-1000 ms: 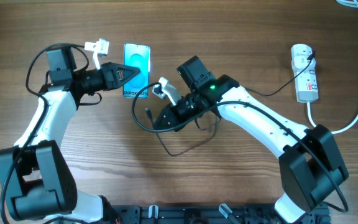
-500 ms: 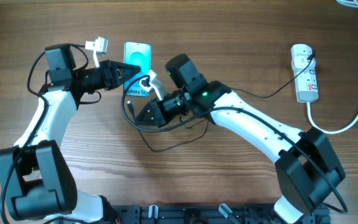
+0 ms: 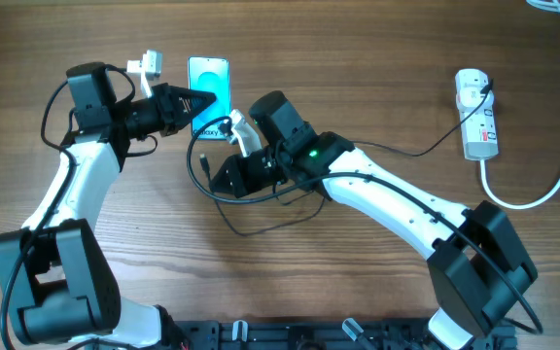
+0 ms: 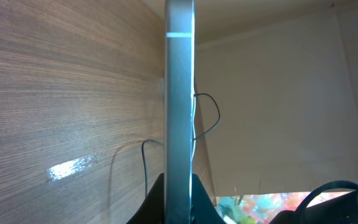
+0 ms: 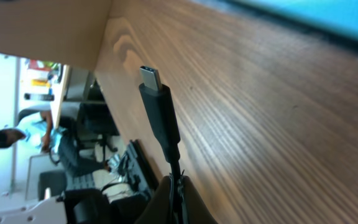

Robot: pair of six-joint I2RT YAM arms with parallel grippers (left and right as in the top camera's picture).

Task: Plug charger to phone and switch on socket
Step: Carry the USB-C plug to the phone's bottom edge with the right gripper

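The phone has a turquoise screen and a white rim. My left gripper is shut on its left edge and holds it off the table; the left wrist view shows it edge-on between the fingers. My right gripper is shut on the charger, a thin black cable. Its connector tip sticks out to the left, below the phone and apart from it. The right wrist view shows the plug standing out of the shut fingers. The socket, a white power strip, lies at the far right.
A thick white cord runs from the socket to the right edge and up. A black lead runs from the socket toward my right arm. The loose cable loops on the wood below my right gripper.
My right gripper has carried the connector tip left and up toward the phone. My left gripper has lifted the phone slightly up and left.
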